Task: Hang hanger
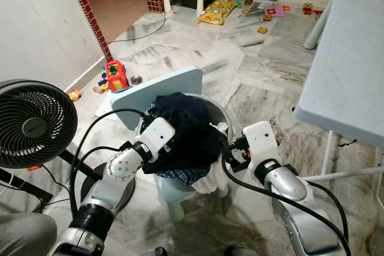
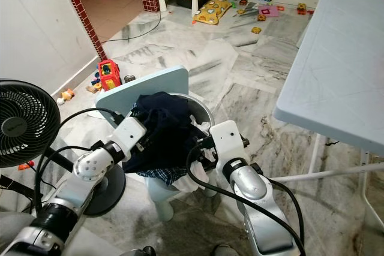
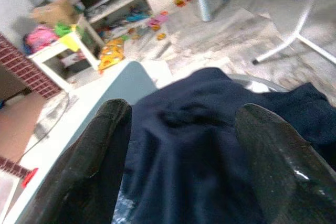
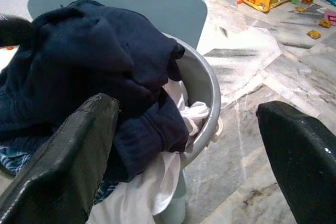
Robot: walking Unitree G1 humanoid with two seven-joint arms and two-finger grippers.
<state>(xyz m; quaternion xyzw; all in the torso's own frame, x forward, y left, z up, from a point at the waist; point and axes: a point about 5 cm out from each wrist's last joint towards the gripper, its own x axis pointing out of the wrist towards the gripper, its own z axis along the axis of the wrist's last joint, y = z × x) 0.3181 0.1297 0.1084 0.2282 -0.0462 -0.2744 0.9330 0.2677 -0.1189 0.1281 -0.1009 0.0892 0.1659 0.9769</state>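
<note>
No hanger can be made out; both the left pincer and right pincer gape wide beside the basin of soft, floppy dark clothes, best gripped by a bunched fold.

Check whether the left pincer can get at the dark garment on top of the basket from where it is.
Probably yes. The left pincer is open, right at the dark garment heaped on the basket, with nothing between them.
</note>
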